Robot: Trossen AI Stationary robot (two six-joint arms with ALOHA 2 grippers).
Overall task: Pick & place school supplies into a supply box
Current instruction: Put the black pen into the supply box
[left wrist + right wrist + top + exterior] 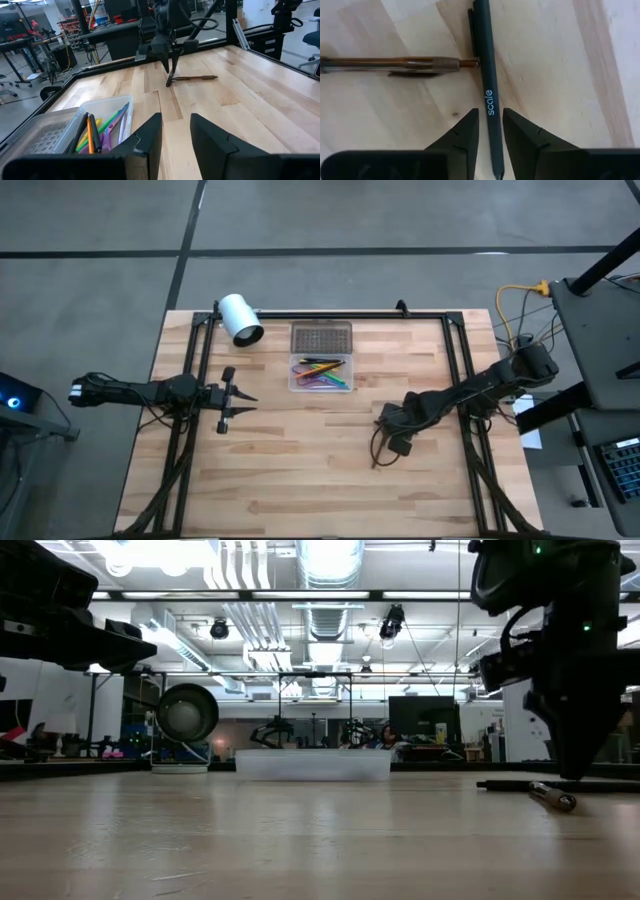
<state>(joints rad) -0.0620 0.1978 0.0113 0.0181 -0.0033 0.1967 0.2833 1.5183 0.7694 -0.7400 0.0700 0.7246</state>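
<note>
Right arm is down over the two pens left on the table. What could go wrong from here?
1. The right gripper straddles the dark pen, whose side meets the tip of the brown pen; closing or lifting may knock the brown pen away.
2. The fingers sit near one end of the dark pen, so it may tilt or slip when lifted.
3. The supply box already holds several pens; a tilted pen could catch on its rim.

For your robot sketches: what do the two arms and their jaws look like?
Both arms are dark, slim and jointed, with black cables looping along them. The left gripper and right gripper each end in two black, wedge-shaped jaws. No markings show on them.
</note>
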